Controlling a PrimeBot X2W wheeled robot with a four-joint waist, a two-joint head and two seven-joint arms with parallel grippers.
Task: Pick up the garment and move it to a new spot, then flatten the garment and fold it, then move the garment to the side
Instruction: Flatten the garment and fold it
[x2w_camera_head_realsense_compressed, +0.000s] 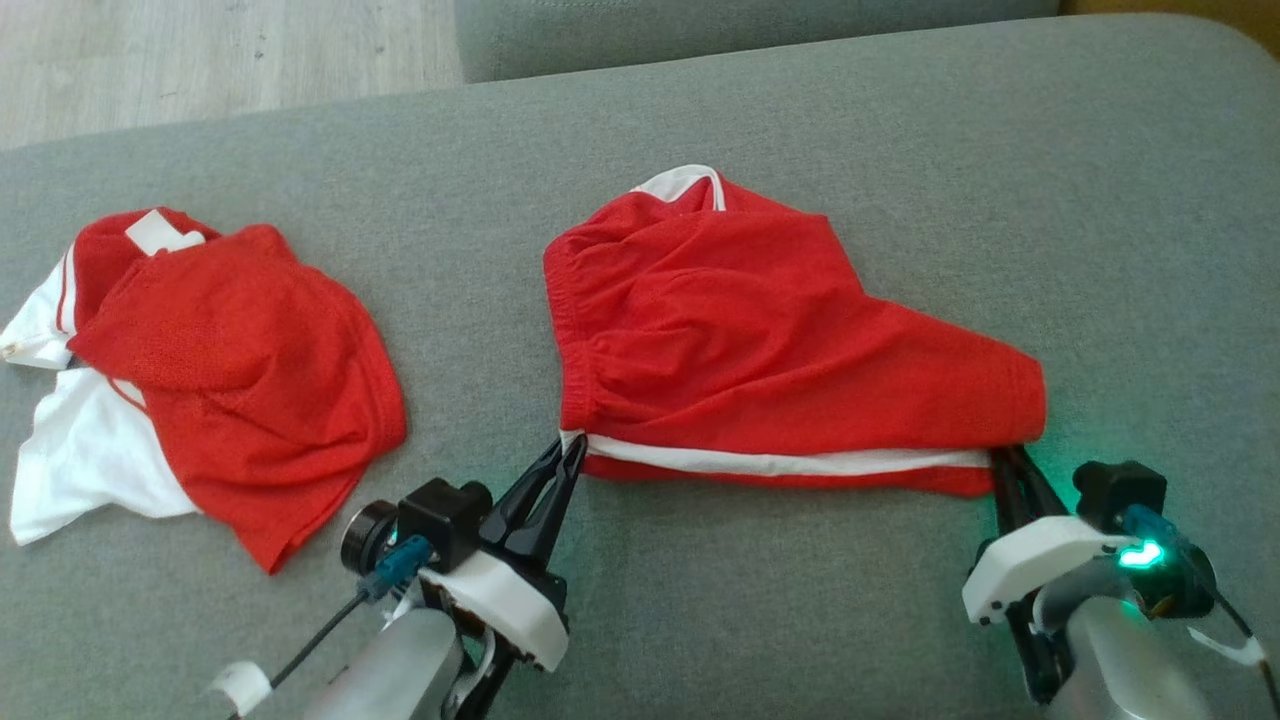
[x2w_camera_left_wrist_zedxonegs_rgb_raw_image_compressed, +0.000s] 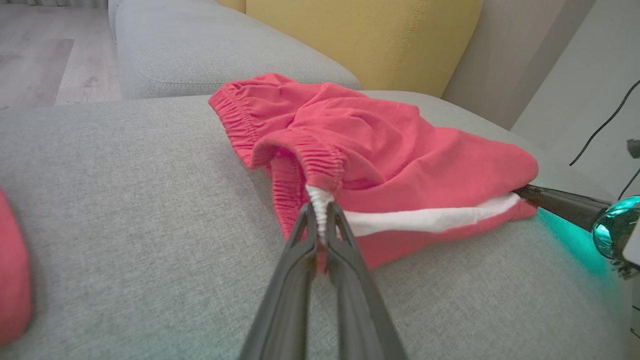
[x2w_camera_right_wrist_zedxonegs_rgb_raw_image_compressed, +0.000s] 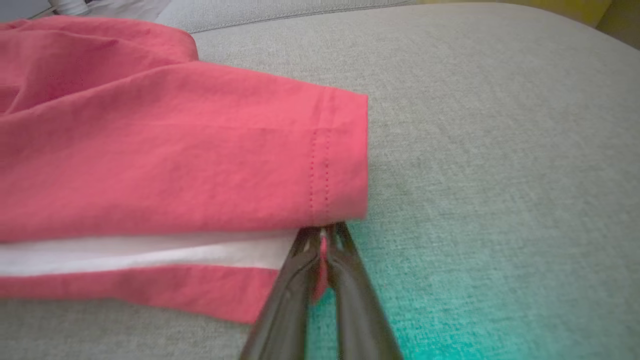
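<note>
Head view first: we have the red shorts (x2w_camera_head_realsense_compressed: 760, 340) lying mid-cushion on the grey sofa seat (x2w_camera_head_realsense_compressed: 800, 620), with the near edge strung between both tools. The left gripper (x2w_camera_head_realsense_compressed: 572, 445) is nipped onto the waistband corner and the right gripper (x2w_camera_head_realsense_compressed: 1005, 462) onto the leg-hem corner. Well apart on the robot's left lies a second red-and-white garment (x2w_camera_head_realsense_compressed: 230, 370), crumpled. Nothing blocks the lift, but we judge that carrying the shorts leftward could drag them into that pile.

In the left wrist view, our fingers are pinched tight on the end of the white stripe (x2w_camera_left_wrist_zedxonegs_rgb_raw_image_compressed: 425, 220), right under the elastic waistband (x2w_camera_left_wrist_zedxonegs_rgb_raw_image_compressed: 320, 165). That looks a solid bite. A yellow cushion (x2w_camera_left_wrist_zedxonegs_rgb_raw_image_compressed: 360, 35) sits behind, clear of us.

In the right wrist view, the fingers are closed on a sliver of red cloth at the very corner of the hem (x2w_camera_right_wrist_zedxonegs_rgb_raw_image_compressed: 345, 150). That's our worry: so thin a bite may slip when we raise, or hold one layer only, and the shorts would sag unevenly.
</note>
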